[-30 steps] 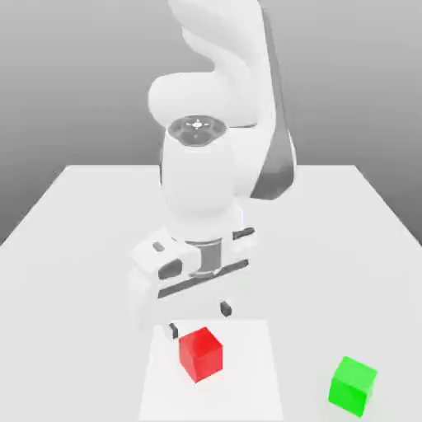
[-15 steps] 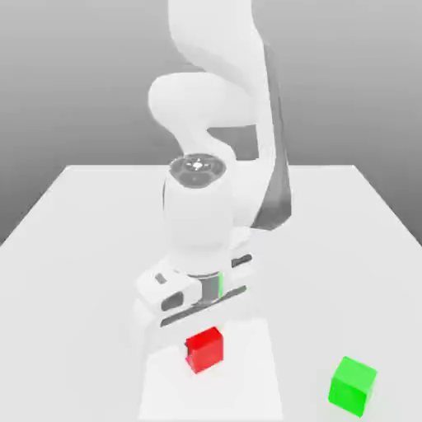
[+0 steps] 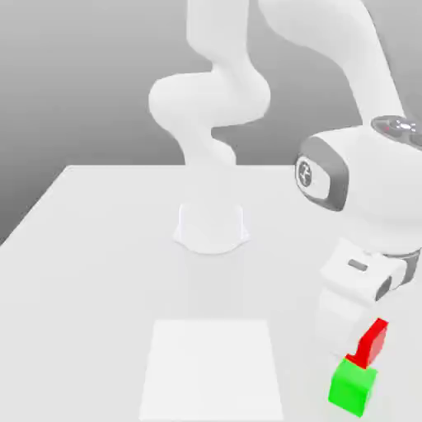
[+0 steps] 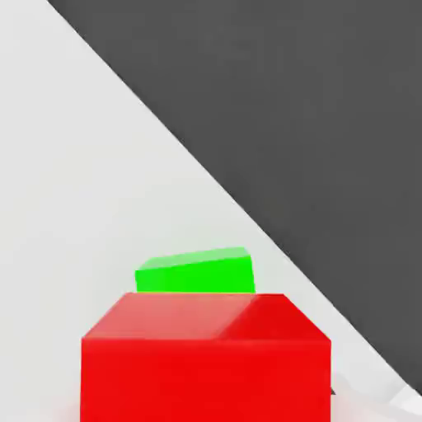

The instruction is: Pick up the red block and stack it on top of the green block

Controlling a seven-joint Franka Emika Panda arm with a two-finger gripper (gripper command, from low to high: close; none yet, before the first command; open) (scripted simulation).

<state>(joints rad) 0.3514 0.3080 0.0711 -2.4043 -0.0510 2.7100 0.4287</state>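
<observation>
The red block (image 3: 375,340) hangs tilted in the air at the exterior view's right, held under my gripper (image 3: 363,338), which is shut on it. Directly below sits the green block (image 3: 352,389) on the white table (image 3: 99,247), near the front right corner. The red block's lower edge is just above the green block's top; I cannot tell whether they touch. In the hand view the red block (image 4: 206,363) is close up, with the green block (image 4: 196,274) showing beyond it. My white hand hides part of the red block in the exterior view.
A brighter white square patch (image 3: 213,367) lies on the table's front middle. The arm's round base (image 3: 211,227) stands at the table's centre. In the hand view the table edge runs diagonally, with dark floor (image 4: 313,124) beyond it, close to the green block.
The arm has swung from the white patch to the exterior view's right, carrying the red block off the patch and up over the green block.
</observation>
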